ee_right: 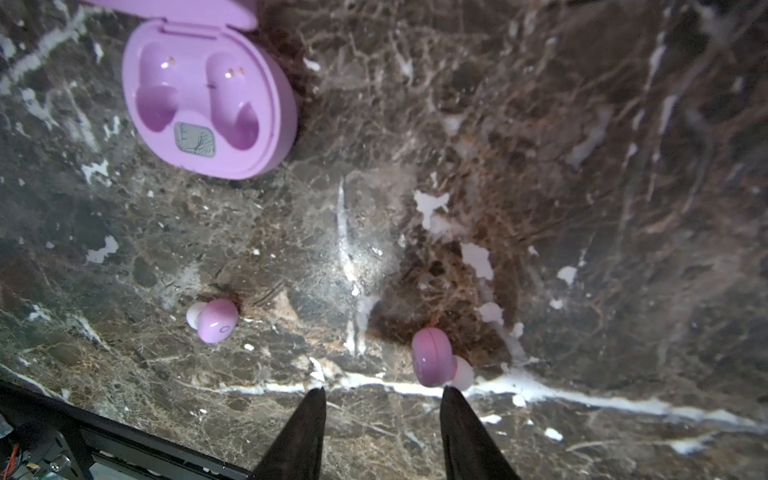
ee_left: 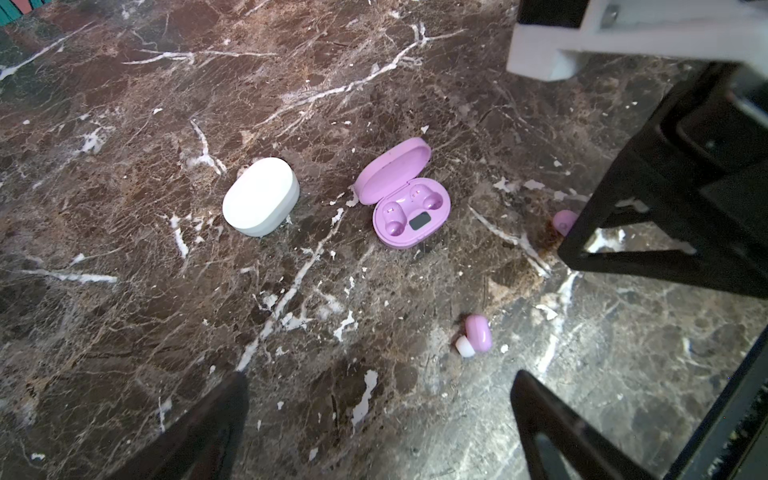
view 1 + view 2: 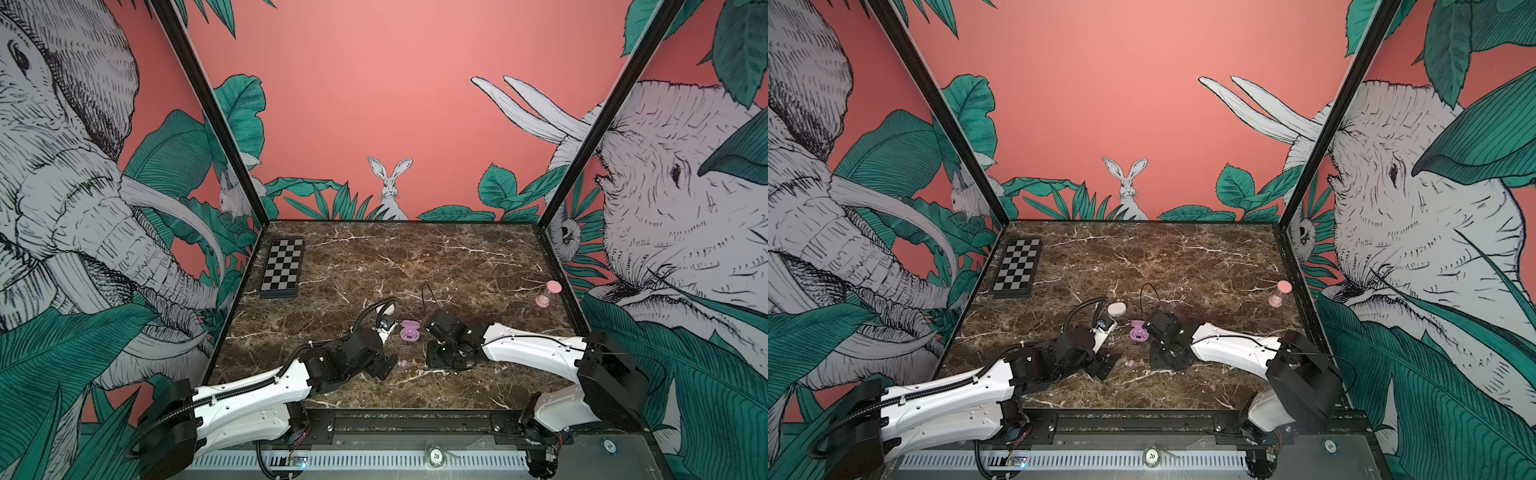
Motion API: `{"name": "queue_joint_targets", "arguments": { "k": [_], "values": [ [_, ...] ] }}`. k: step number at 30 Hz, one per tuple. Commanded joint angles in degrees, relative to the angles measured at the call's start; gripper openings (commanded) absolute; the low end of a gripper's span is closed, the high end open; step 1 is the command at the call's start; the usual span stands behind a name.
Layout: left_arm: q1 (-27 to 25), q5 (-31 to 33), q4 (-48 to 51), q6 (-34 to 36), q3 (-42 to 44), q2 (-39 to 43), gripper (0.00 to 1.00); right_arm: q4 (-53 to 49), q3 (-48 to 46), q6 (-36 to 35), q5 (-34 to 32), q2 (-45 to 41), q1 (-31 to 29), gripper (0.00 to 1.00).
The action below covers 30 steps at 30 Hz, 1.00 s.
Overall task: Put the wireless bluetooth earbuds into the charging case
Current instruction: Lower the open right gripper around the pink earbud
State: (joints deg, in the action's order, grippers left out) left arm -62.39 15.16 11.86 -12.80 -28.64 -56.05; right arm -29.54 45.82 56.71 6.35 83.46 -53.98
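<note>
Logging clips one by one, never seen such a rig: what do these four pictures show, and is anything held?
A left arm and a right arm, each ending in a two-fingered gripper, work over a marble table. The two wide pictures come from one camera head overlooking the whole scene. The two close-ups come from cameras on the wrists. On the table lie an open purple case with both wells empty, a closed white case, a loose purple earbud, a second purple earbud, a chessboard and a pink hourglass. The left gripper is wide open and holds nothing. The right gripper hangs low, jaws apart, the second purple earbud just beyond its tips, ungripped.
</note>
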Motion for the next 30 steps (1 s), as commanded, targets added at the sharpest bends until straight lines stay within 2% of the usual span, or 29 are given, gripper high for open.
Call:
{"name": "queue_joint_targets", "arguments": {
  "k": [1,30],
  "values": [
    [-0.35,-0.31,-0.7,0.4,0.15,-0.05,0.99,-1.89,1.2,-0.76,-1.34,0.65,0.14,0.44],
    [-0.63,-1.8,-1.14,1.02,-0.41,-2.59,0.99,-2.62,2.01,-1.24,-2.64,2.41,0.11,0.35]
  ]
}}
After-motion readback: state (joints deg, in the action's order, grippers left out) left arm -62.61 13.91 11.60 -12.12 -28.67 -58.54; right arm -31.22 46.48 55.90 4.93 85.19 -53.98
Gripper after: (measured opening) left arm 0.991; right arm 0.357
